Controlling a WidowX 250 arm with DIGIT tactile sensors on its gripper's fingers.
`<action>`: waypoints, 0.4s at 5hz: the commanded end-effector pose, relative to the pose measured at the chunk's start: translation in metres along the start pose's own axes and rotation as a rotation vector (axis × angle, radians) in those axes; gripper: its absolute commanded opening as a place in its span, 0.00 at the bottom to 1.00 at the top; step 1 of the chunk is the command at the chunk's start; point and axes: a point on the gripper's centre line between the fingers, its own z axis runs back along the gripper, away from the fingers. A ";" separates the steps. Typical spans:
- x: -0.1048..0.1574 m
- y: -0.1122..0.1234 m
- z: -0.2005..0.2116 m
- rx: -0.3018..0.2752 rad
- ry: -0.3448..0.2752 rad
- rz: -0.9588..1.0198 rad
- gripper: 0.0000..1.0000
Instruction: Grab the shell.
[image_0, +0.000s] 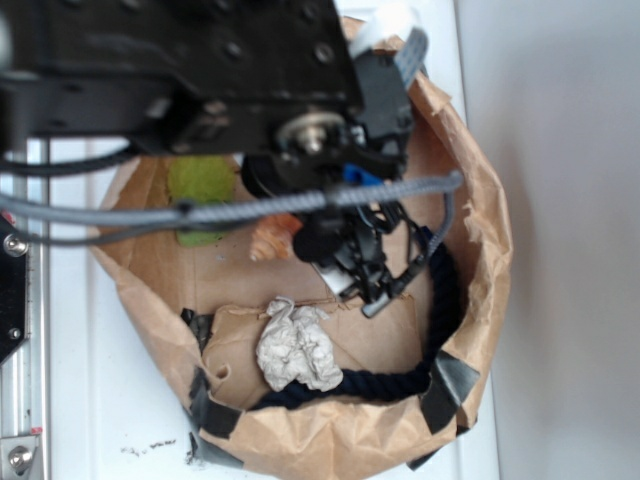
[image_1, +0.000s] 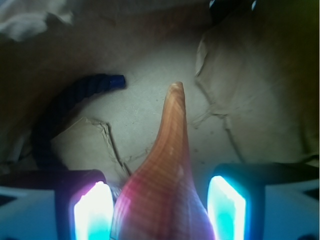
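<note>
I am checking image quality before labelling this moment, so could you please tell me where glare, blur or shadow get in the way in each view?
Exterior view: the arm up close is blurred and dark, hiding most of the shell; the white table is overexposed. Wrist view: the gripper fingers glow blown-out cyan and magenta, tinting the shell, whose near end is soft; the bag's corners fall into shadow.

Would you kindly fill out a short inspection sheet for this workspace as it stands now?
Surface: brown paper nest with taped edges on a white table.
Job's things: shell lies between the gripper fingers, tail pointing away; contact cannot be told.
Clutter: whitish crumpled lump; lime-green fuzzy toy; dark blue rope.
Grippers: gripper straddles the shell, gaps visible either side.
Cables: grey cables cross the nest.
Surroundings: pale wall.
</note>
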 end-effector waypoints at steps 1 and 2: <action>-0.005 -0.014 0.054 0.112 -0.064 -0.323 0.00; -0.007 -0.012 0.063 0.111 -0.095 -0.306 0.00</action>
